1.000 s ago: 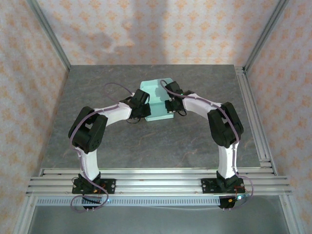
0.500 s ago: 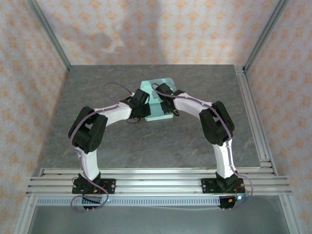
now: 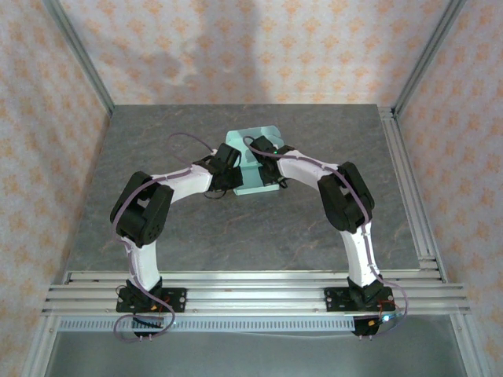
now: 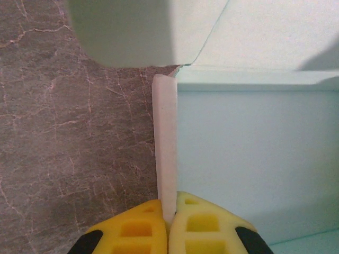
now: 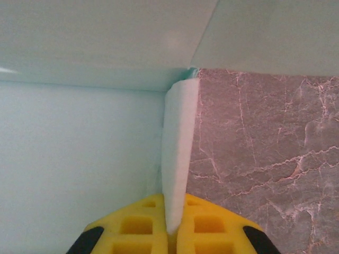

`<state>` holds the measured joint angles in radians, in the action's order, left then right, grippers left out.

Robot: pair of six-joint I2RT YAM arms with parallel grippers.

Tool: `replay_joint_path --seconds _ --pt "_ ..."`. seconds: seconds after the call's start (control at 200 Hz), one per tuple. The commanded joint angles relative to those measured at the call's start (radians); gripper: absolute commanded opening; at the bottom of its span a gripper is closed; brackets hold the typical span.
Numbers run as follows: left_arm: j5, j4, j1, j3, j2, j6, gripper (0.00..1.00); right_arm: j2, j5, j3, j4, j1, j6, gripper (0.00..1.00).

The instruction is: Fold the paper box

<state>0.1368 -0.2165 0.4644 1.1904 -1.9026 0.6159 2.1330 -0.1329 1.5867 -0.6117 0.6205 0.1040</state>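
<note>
Firmly, left claw (image 4: 168, 222) and right claw (image 5: 172, 225) pinch the paper box (image 4: 254, 153) — opposite walls.

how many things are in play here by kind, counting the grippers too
paper box: 1
grippers: 2 (left gripper, right gripper, each shut on an upright side flap of the box)
total: 3
</note>
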Motion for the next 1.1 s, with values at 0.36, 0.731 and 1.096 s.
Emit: replay_joint_path --seconds 0.36,0.731,1.096 --pt "-0.004 -0.063 0.012 0.034 -0.02 -0.021 0.0 0.103 -0.215 0.011 -0.106 0.053 -0.023 0.11" --pt "-0.006 -0.086 0.021 0.06 -0.036 -0.022 0.0 0.095 -0.299 0.01 -0.095 0.056 -0.035 0.21" --pt "-0.011 -0.116 0.032 0.095 -0.044 -0.034 0.0 0.076 -0.344 -0.019 -0.055 0.057 -0.046 0.01"
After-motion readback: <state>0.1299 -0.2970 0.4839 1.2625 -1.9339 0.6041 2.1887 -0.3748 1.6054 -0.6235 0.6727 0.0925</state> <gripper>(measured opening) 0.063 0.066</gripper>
